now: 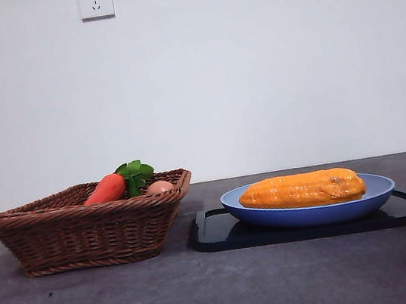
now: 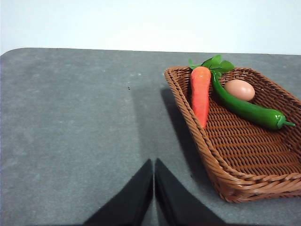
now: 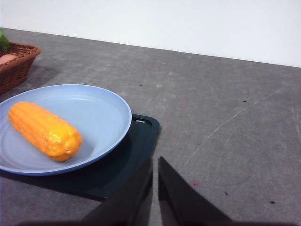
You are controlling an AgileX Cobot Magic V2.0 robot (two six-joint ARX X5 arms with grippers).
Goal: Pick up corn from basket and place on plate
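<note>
The orange-yellow corn [image 1: 303,190] lies lengthwise on the light-blue plate [image 1: 380,188], also seen as corn [image 3: 44,131] on the plate [image 3: 101,113] in the right wrist view. The brown wicker basket [image 1: 62,234] stands at the left; its rim [image 2: 188,122] shows in the left wrist view. My left gripper [image 2: 154,165] is shut, over bare table beside the basket. My right gripper [image 3: 155,162] is shut, near the tray's corner, apart from the plate. Neither arm shows in the front view.
The basket holds a red-orange carrot [image 2: 201,94] with green leaves, a green pepper [image 2: 244,109] and an egg [image 2: 240,89]. A flat black tray [image 1: 223,233] lies under the plate. Grey table [image 2: 70,122] spreads around both.
</note>
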